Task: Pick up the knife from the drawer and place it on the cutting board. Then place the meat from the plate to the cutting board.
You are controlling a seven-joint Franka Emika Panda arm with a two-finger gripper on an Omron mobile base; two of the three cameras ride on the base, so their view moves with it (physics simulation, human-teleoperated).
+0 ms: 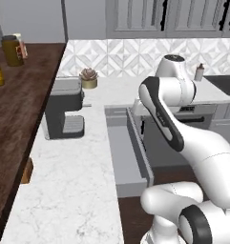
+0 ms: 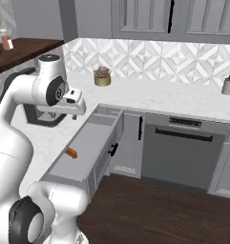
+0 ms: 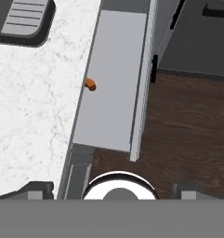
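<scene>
Dark finger tips of the pincer [image 3: 111, 191] are seen spread as wide as they go at the two lower corners of the hand view, and nothing is held between them. Well below the pincer, the drawer [image 3: 115, 74] is pulled out, its flat grey bottom laid bare. The knife [image 3: 90, 84] is found in it, tucked against the wall nearest the marble counter [image 3: 34, 102]; only the orange-brown handle is shown, since the blade is hidden under the counter's lip. From the right base view the same handle [image 2: 71, 152] is seen lying flat near the counter-side wall, about midway along the drawer. To the left of the drawer's far part, on the counter, a dark coffee machine [image 1: 64, 114] is stood, and further off a small potted plant [image 2: 102, 76] is set by the tiled wall. The knife is judged to be light, stiff and not fragile, though the smooth metal of its blade would likely slip in the fingers and is out of reach anyway. The handle is therefore the place to be gripped, across its width, with the fingers lowered either side of it. Little room is left between handle and drawer wall, so one finger may be crowded there. The cutting board, meat and plate cannot be made out.
</scene>
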